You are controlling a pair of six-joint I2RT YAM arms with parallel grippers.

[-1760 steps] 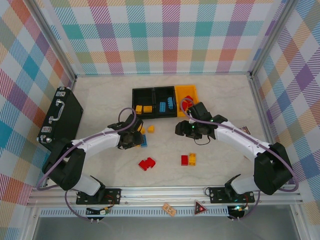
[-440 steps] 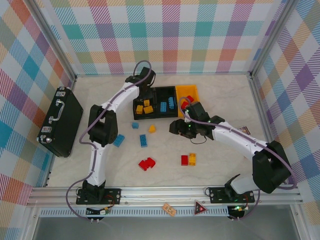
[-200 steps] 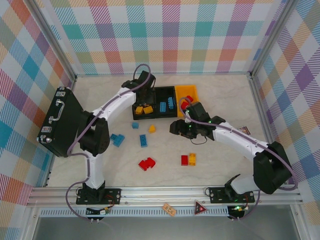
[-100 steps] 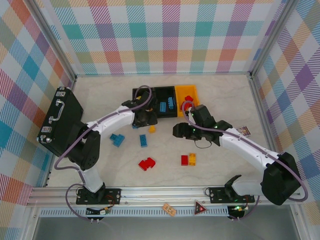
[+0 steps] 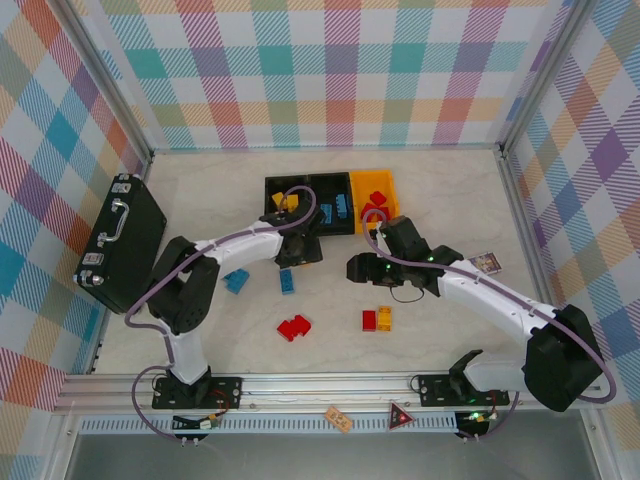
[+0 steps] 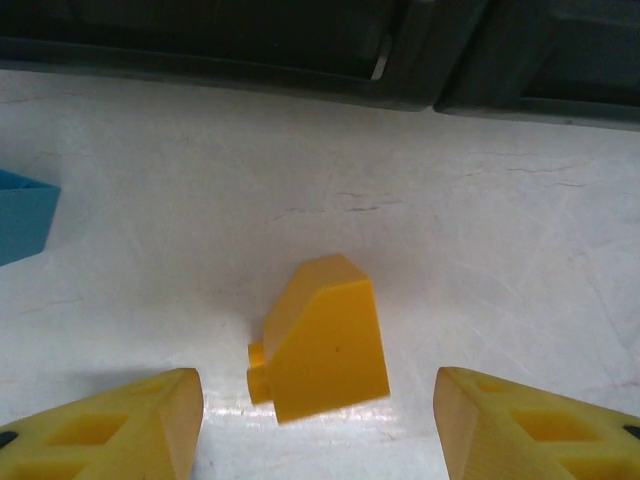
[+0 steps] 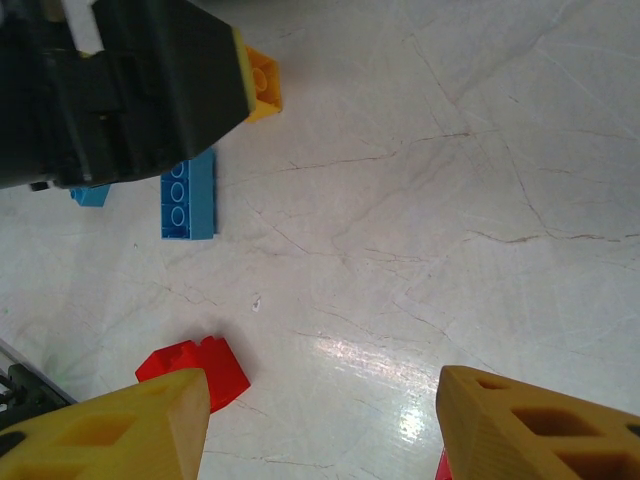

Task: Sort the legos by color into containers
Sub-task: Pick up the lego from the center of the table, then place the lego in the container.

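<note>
A yellow sloped lego (image 6: 325, 340) lies on its side on the white table, between the fingertips of my open left gripper (image 6: 318, 420) and untouched by them. From above, the left gripper (image 5: 303, 250) hangs just in front of the containers (image 5: 308, 181): two black bins and a yellow-orange one (image 5: 385, 183) in a row. They hold yellow, blue and red legos. My right gripper (image 7: 320, 420) is open and empty over bare table, with a red lego (image 7: 195, 370) by its left finger. It sits right of the left gripper in the top view (image 5: 360, 268).
Loose on the table are three blue legos (image 5: 287, 281) (image 5: 237, 281), a red one (image 5: 293, 327), and a red and yellow pair (image 5: 377, 319). A black briefcase (image 5: 122, 242) lies at the left. The two gripper heads are close together.
My left arm has swung from the bins down to the table over the yellow sloped lego, jaws spreading wider. My right gripper has shifted slightly forward and stays open.
</note>
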